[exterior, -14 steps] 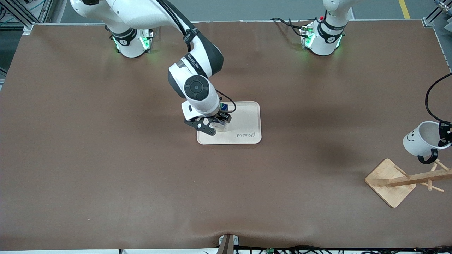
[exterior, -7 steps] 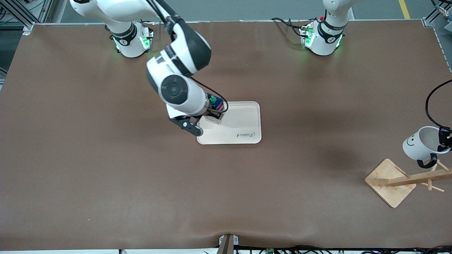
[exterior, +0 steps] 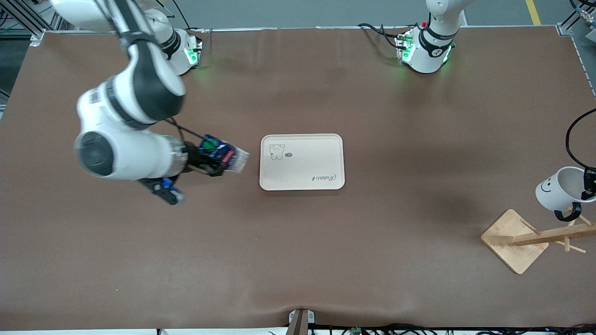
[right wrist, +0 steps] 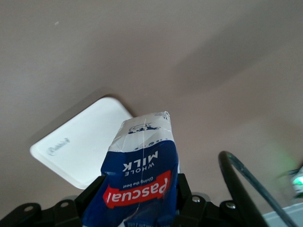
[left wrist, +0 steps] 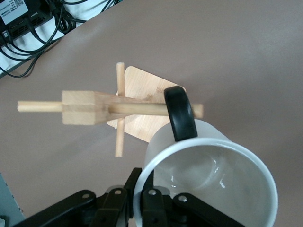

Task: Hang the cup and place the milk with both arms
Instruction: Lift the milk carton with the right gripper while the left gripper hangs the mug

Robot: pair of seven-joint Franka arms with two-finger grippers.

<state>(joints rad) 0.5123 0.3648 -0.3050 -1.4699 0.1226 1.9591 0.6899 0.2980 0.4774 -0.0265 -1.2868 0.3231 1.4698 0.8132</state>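
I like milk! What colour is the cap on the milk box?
Green. The milk box has a round green cap, seen best in the front view.

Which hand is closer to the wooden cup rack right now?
Left. The left hand holds the cup just above the wooden cup rack; the right hand holds the milk over the table beside the tray.

A wide brown desk [exterior: 298, 256] fills the room, its mat evenly lit from above. Along its top edge runs grey floor [exterior: 302, 11] with a yellow stripe [exterior: 533, 11]. Black cables [exterior: 419, 329] trail beneath the near edge.
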